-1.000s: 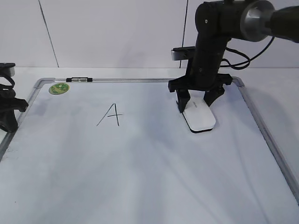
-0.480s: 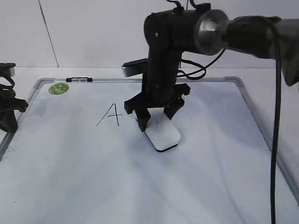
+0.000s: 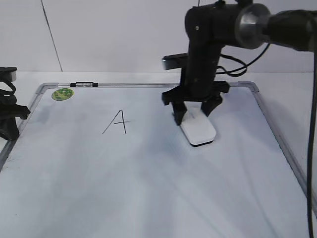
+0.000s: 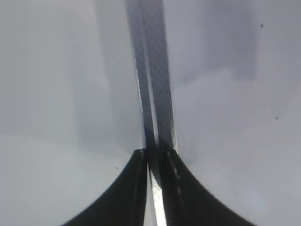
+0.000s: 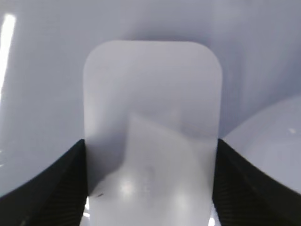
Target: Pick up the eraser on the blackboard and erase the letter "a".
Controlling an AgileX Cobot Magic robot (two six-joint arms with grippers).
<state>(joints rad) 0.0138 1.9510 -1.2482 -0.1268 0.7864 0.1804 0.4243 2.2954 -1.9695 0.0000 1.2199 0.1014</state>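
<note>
**Eraser swings back to the right, still clamped in the right claw**

Back it comes! Half a second ago the right arm had carried the eraser (image 3: pixel 198 130) leftward, close to the capital "A" (image 3: pixel 117 122); now arm and eraser sit further right again, nearer the middle of the blackboard (image 3: pixel 148 188), though not as far right as where they stood a second ago.

From where I stand, the right gripper (image 3: pixel 194 113) points down at the board with the white block between its two black fingers. One finger presses the eraser's left edge, the other its right edge, and the far end of the block pokes out toward me, its dark underside flat on the white surface. The wrist view on that arm confirms it: the eraser (image 5: pixel 151 127) fills the gap, rounded corners at the far end, both fingers hard against its long sides. So the jaws are closed on the eraser.

The angular "A" stands well to the left of the eraser, untouched, clean black strokes. I can't make out a cursive "a" anywhere on the board.

Over at the left edge, the left gripper (image 3: pixel 10 116) hangs by the grey frame, near the green sticker (image 3: pixel 62 93) and the small marker (image 3: pixel 84 85) at the top rail. Its wrist view shows the fingertips (image 4: pixel 136 188) nearly together, only a sliver between them, over the frame strip (image 4: pixel 155 94), gripping it.
</note>
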